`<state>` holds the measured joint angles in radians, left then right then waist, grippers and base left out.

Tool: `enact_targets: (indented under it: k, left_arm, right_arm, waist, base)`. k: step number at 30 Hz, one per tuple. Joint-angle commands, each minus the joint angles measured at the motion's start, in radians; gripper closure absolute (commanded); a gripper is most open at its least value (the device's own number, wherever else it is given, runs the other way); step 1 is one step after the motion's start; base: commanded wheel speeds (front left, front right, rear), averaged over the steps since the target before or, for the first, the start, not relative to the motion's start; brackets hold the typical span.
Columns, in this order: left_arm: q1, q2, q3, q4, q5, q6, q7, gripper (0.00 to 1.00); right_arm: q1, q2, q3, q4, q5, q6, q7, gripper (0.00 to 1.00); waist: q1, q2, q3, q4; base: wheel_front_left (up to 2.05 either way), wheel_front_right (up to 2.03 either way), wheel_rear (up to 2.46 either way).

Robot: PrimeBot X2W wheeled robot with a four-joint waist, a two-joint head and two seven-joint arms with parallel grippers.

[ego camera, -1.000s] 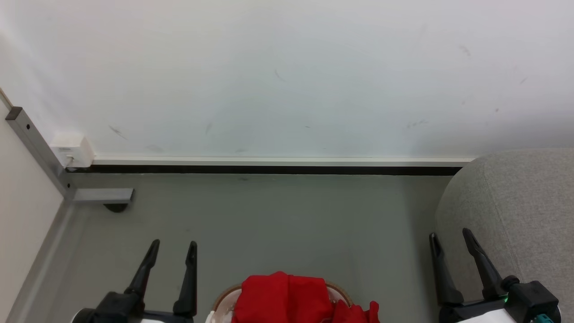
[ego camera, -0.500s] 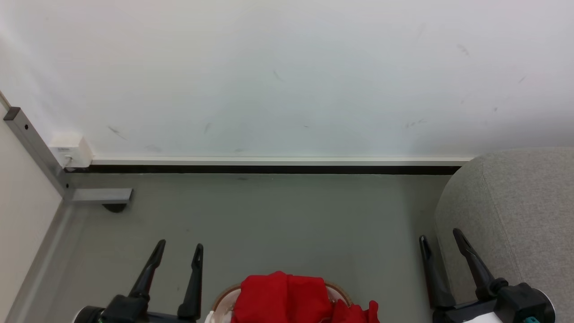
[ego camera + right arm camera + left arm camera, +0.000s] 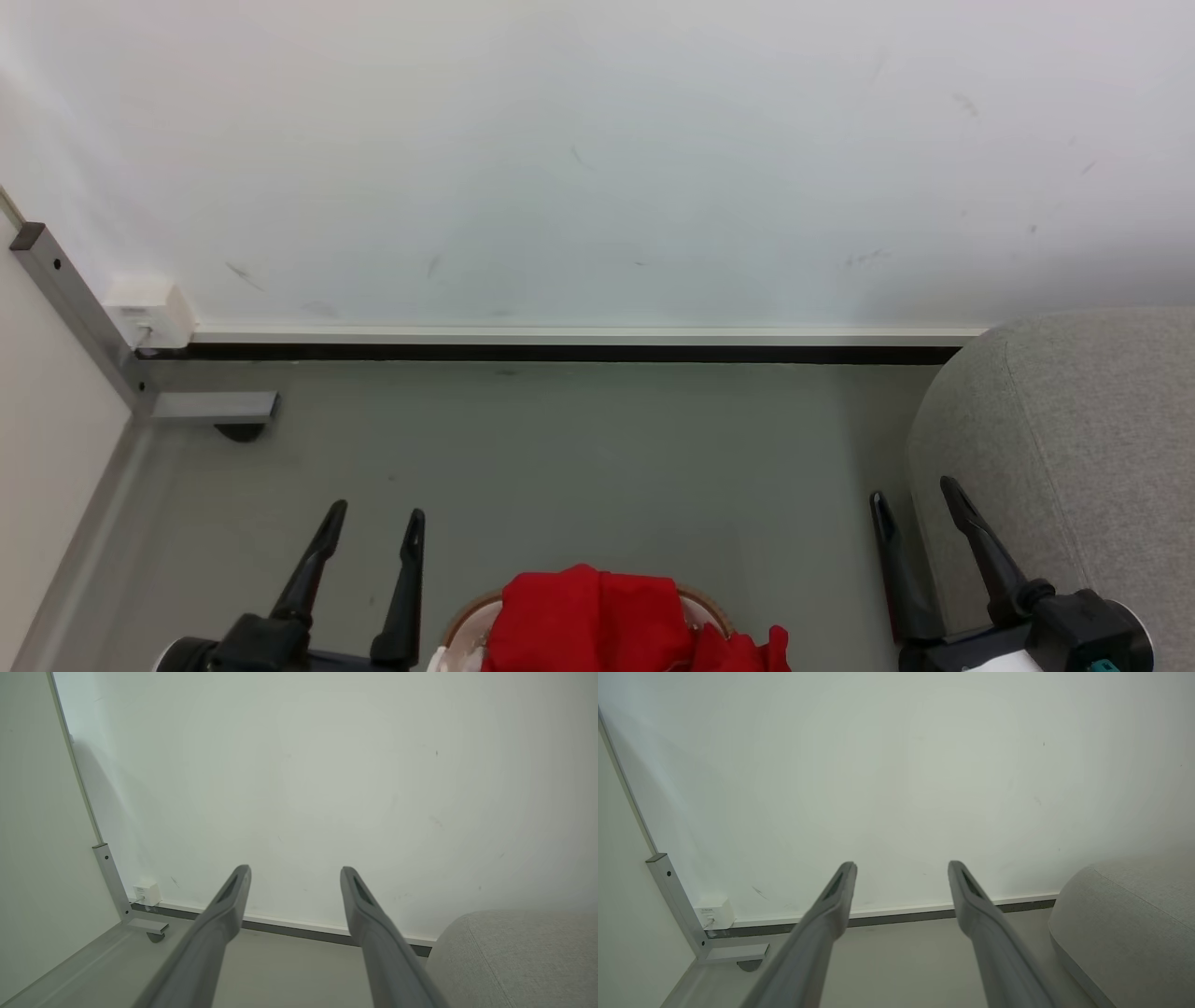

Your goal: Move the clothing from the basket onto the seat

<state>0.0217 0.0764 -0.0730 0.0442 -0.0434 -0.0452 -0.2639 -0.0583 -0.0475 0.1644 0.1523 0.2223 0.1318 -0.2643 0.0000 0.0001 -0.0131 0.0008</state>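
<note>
Head view catches red clothing [image 3: 597, 618] heaped in basket [image 3: 462, 630].

Bright, even, diffuse light washes the white wall [image 3: 597, 159]; a soft shadow falls beside the far left post [image 3: 111, 882]. Wrist views blur their near fingers [image 3: 817, 933] and dim toward the corners.

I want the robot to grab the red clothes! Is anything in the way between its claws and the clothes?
Nothing visible blocks them. The left gripper and right gripper are open and empty, either side of the clothing heaped in the basket. The seat is beside the right gripper.
</note>
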Motion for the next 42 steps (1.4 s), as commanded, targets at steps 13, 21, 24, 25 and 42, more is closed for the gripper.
enact_targets:
  k: [13,21,24,25,42]
  left_arm:
    - [-0.005,-0.005,0.025,0.021,-0.019,-0.022,-0.001,0.00]
    - [-0.043,-0.009,0.032,0.029,-0.028,-0.027,-0.001,0.00]
    - [-0.063,-0.003,0.019,0.045,-0.021,-0.040,-0.001,0.00]
    - [-0.071,0.000,0.015,0.053,-0.022,-0.045,-0.001,0.00]
    - [-0.302,0.074,-0.089,0.347,0.013,-0.078,-0.001,0.00]
  right_arm:
    - [0.011,-0.005,-0.028,-0.007,0.006,-0.002,0.000,0.00]
    - [-0.024,-0.005,-0.028,-0.024,0.013,-0.002,0.000,0.00]
    - [-0.035,-0.005,-0.032,-0.032,0.017,-0.002,0.000,0.00]
    - [-0.040,-0.005,-0.035,-0.037,0.018,-0.002,0.000,0.00]
    - [-0.143,-0.004,-0.068,-0.109,0.070,-0.002,0.000,0.00]
  waist:
    - [0.0000,-0.0001,0.039,-0.029]
    - [0.0000,-0.0001,0.109,-0.072]
    - [0.0000,-0.0001,0.147,-0.090]
    - [0.0000,-0.0001,0.160,-0.096]
    - [0.0000,-0.0001,0.445,-0.160]
  base:
    - [0.00,0.00,0.00]
    - [0.00,0.00,0.00]
    - [0.00,0.00,0.00]
    - [0.00,0.00,0.00]
    - [0.00,0.00,0.00]
